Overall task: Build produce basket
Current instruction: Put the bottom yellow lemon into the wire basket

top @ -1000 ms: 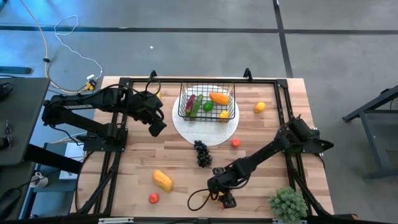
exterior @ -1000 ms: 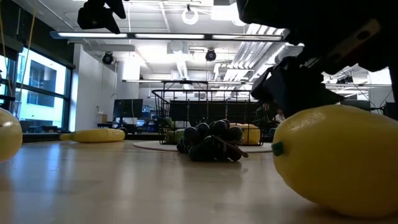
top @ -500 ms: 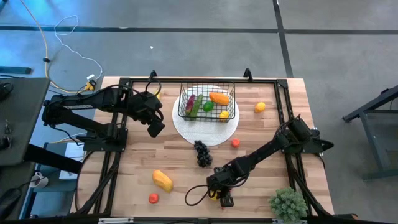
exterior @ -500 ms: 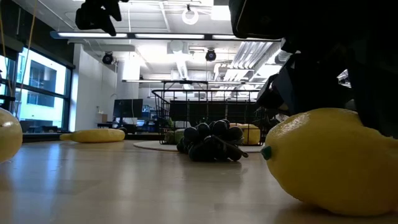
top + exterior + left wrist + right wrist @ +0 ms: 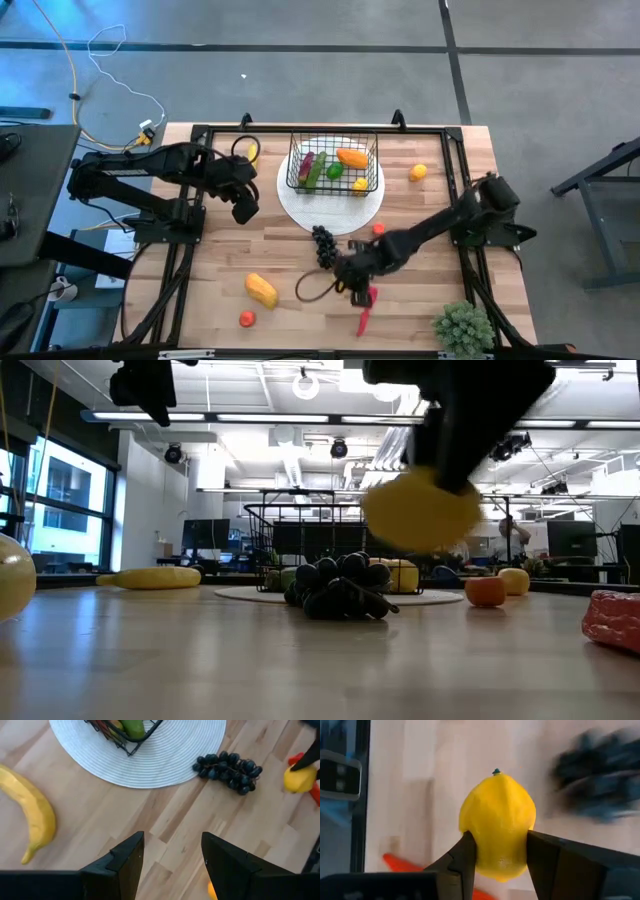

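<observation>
The right gripper (image 5: 497, 855) pinched a lemon (image 5: 497, 825), held above the table (image 5: 290, 260) just beside the grapes (image 5: 324, 243). The left gripper (image 5: 170, 850) hovered near the banana (image 5: 32, 815), jaws spread and empty. The basket (image 5: 333, 165) sat on the plate (image 5: 330, 212).

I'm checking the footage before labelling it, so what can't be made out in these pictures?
- Black wire-mesh basket contents: low view, dark purple grapes block them.
- Yellow lemon in right gripper: blurred in low view.
- Dark purple grapes: blurred in right wrist view.
- Red chili: cut by low view's edge.
</observation>
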Robot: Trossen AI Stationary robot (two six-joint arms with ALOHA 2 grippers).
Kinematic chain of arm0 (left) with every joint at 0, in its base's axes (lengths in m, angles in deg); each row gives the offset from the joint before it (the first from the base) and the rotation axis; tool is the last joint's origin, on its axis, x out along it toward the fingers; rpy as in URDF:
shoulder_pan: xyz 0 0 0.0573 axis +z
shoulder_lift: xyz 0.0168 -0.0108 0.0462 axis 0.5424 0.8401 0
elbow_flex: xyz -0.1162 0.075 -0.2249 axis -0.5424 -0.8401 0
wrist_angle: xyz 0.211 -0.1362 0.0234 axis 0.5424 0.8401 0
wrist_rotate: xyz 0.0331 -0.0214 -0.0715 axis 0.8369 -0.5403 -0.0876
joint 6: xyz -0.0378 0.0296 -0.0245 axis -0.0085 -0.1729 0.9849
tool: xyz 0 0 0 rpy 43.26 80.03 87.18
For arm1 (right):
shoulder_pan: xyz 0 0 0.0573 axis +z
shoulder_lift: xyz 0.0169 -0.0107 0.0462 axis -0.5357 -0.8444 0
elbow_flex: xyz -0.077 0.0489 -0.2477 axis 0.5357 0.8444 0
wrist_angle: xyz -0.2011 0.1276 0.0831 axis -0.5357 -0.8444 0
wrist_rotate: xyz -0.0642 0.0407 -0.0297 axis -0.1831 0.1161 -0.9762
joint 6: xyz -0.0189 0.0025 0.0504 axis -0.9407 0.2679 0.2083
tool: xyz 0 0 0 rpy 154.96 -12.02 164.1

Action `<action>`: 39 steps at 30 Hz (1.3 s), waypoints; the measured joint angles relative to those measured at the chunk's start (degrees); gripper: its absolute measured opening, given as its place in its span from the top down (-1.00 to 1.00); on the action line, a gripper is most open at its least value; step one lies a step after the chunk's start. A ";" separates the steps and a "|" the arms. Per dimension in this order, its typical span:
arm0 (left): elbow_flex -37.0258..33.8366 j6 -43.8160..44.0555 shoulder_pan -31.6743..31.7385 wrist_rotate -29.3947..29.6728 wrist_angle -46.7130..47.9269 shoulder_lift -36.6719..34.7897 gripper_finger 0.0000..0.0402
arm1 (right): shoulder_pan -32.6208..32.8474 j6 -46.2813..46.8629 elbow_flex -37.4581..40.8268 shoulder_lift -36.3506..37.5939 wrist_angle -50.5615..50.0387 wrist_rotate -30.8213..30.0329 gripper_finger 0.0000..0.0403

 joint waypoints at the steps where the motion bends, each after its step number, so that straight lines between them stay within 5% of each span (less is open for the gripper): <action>1: 0.00 -0.01 -0.30 0.55 0.04 0.00 0.07 | -0.83 -0.44 0.00 1.22 -0.61 -1.03 0.44; 21: 0.00 -1.08 -1.61 -0.84 0.72 0.15 0.07 | -28.75 -12.04 -0.07 21.49 -6.11 -13.27 0.44; 39: -0.02 -0.30 -1.66 -2.81 0.71 1.44 0.05 | -43.51 -22.89 -0.07 14.58 -6.82 -7.25 0.45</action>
